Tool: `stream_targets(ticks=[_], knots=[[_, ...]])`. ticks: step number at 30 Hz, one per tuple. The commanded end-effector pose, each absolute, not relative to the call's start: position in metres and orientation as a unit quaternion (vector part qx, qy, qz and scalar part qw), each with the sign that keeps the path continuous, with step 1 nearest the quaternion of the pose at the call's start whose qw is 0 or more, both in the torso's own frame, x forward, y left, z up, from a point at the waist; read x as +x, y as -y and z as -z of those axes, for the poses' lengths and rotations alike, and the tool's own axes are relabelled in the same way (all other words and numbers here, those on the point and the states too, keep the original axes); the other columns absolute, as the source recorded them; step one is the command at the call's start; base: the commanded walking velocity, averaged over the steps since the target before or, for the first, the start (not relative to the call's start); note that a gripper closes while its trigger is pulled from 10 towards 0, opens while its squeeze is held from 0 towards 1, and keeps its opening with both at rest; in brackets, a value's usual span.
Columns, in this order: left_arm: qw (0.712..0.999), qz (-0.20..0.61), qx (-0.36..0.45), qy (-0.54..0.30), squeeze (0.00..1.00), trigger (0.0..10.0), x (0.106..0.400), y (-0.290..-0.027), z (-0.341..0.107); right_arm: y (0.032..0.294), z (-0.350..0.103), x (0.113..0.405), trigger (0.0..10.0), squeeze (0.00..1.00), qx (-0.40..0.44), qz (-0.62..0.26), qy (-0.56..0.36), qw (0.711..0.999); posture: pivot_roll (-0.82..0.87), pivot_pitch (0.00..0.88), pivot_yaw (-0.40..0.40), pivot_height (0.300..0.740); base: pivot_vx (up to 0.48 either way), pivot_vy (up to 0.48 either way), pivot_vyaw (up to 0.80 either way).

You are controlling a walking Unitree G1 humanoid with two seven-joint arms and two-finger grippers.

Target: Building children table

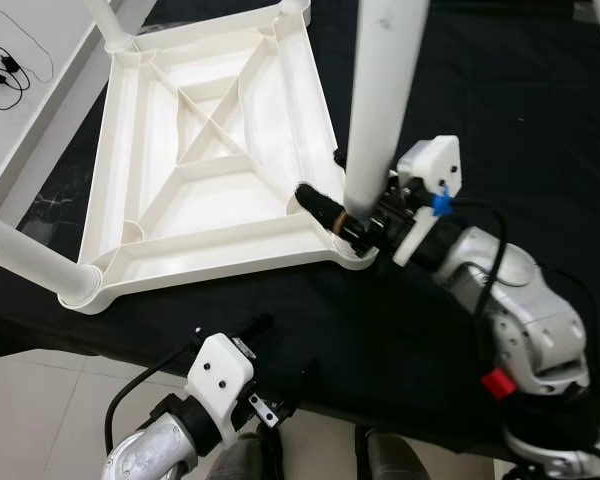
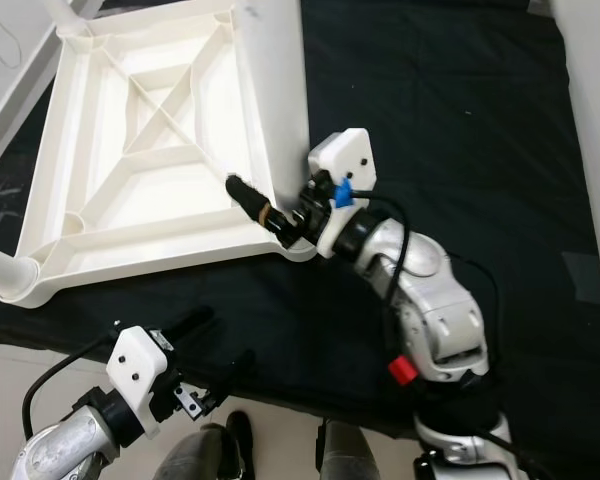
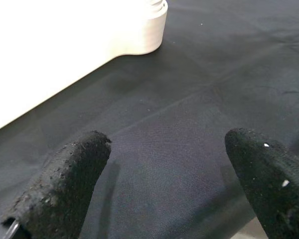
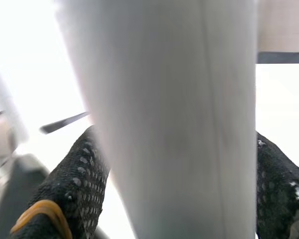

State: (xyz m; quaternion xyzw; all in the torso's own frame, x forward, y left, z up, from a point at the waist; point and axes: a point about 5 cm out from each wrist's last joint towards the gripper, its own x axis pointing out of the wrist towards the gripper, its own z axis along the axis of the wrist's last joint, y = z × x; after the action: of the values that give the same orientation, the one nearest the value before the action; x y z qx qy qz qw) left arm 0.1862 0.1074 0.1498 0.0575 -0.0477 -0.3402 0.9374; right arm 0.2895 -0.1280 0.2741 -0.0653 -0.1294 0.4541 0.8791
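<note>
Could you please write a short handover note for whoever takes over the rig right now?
Right pincer: shut on a white leg, held upright at the near right corner socket of the upturned tabletop.
Left pincer: open, idle on the black cloth near the front edge.
Done: legs stand in the near left and far left corners.
Left: whether the held leg is fully seated cannot be told; the far right corner is only just in view.

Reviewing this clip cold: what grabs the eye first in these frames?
The white tabletop lies upside down on the black cloth, its ribbed underside facing up. At its near corner the right gripper has its jaws clamped around an upright white table leg. The left gripper rests open on the cloth near the front edge.
</note>
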Motion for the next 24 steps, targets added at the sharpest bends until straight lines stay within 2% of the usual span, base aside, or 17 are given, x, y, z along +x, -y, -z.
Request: stream_targets(ticks=[1,5,11,12,19,24], knots=[[0.938,0.340,0.054,0.034,0.00,10.0,0.183,-0.107,-0.143,0.133,-0.279,0.289,10.0,0.00,-0.073,-0.516,0.137,0.842,-0.01,0.325,0.085,0.740,0.000,0.000,0.00],[0.938,0.341,0.052,0.036,0.00,10.0,0.183,-0.106,-0.143,0.143,-0.291,0.300,10.0,0.00,-0.080,-0.553,0.140,0.817,-0.01,0.319,0.075,0.740,0.000,0.000,0.00],[0.938,0.340,0.051,0.038,0.00,10.0,0.183,-0.105,-0.143,0.143,-0.297,0.306,10.0,0.00,-0.092,-0.570,0.141,0.804,-0.01,0.316,0.069,0.740,0.000,0.000,0.00],[0.939,0.339,0.051,0.038,0.00,10.0,0.183,-0.105,-0.143,0.143,-0.297,0.307,0.0,0.00,-0.095,-0.581,0.140,0.796,0.00,0.312,0.063,0.740,0.000,0.000,0.00],[0.940,0.336,0.049,0.040,0.00,10.0,0.182,-0.104,-0.143,0.145,-0.295,0.311,0.0,0.00,-0.100,-0.620,0.130,0.768,-0.01,0.309,0.062,0.740,0.000,0.000,0.00],[0.939,0.339,0.047,0.040,0.00,10.0,0.181,-0.103,-0.142,0.140,-0.280,0.306,0.0,0.00,-0.111,-0.618,0.112,0.770,-0.02,0.310,0.059,0.740,0.000,0.000,0.00]])
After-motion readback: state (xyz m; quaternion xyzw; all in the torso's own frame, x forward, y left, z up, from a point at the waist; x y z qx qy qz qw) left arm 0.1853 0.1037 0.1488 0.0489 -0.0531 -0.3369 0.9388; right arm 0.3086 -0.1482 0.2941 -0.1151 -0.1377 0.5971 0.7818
